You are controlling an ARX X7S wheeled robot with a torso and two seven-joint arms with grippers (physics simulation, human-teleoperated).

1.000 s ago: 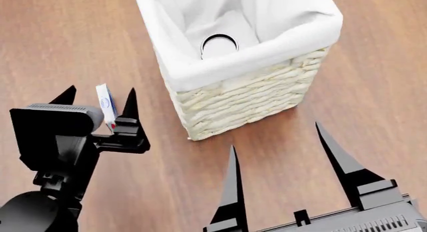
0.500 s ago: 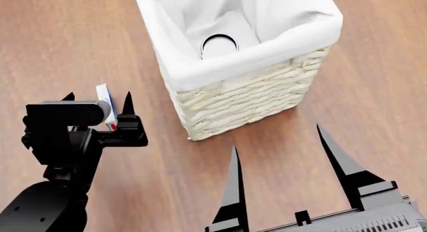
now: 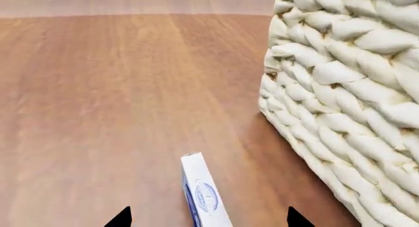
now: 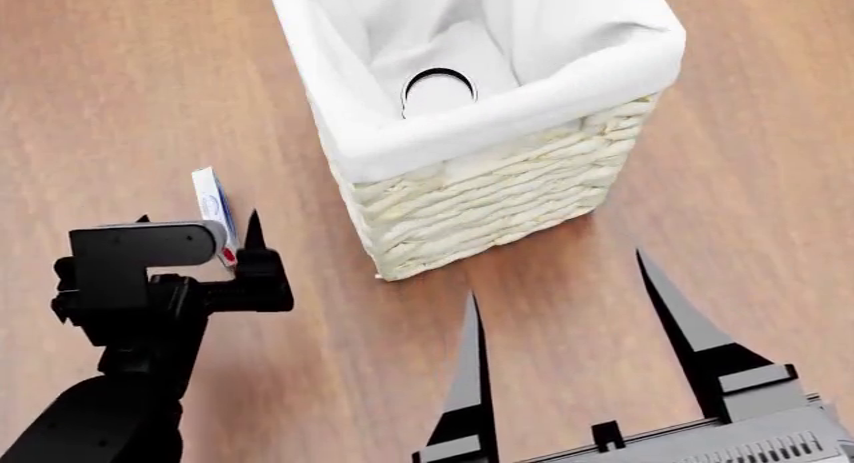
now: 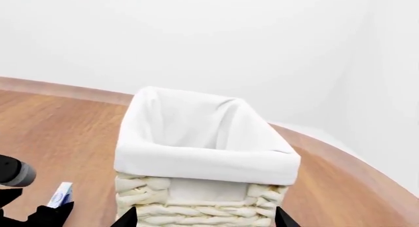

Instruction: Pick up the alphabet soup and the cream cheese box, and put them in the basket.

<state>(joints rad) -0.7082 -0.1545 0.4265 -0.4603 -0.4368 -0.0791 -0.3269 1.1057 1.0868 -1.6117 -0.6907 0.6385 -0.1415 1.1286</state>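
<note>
The cream cheese box point(image 4: 211, 215) stands on one long thin edge on the wooden surface point(image 4: 120, 93), left of the basket point(image 4: 494, 198) and a little nearer than it, clear of the wicker wall. Its long axis runs near to far, tilted slightly, with the red-dotted end toward the robot and the plain white end pointing away. In the left wrist view the box point(image 3: 204, 197) shows its blue oval logo on the broad face turned toward the basket point(image 3: 347, 104).

The left hand point(image 4: 194, 243) is spread open with its 2 fingertips on either side of the box's near end; neither fingertip is seen pressing on the carton. The right hand point(image 4: 567, 313) hangs near the robot, in front of the basket's near corner, its 2 long fingers wide apart and gripping nothing.

Inside the basket, on the white cloth lining, lies a round dark-rimmed can top point(image 4: 438, 89).

The surface is warm brown wood with grain running near to far. In the right wrist view a plain white wall point(image 5: 209, 40) rises beyond the curved far edge of the wood.
</note>
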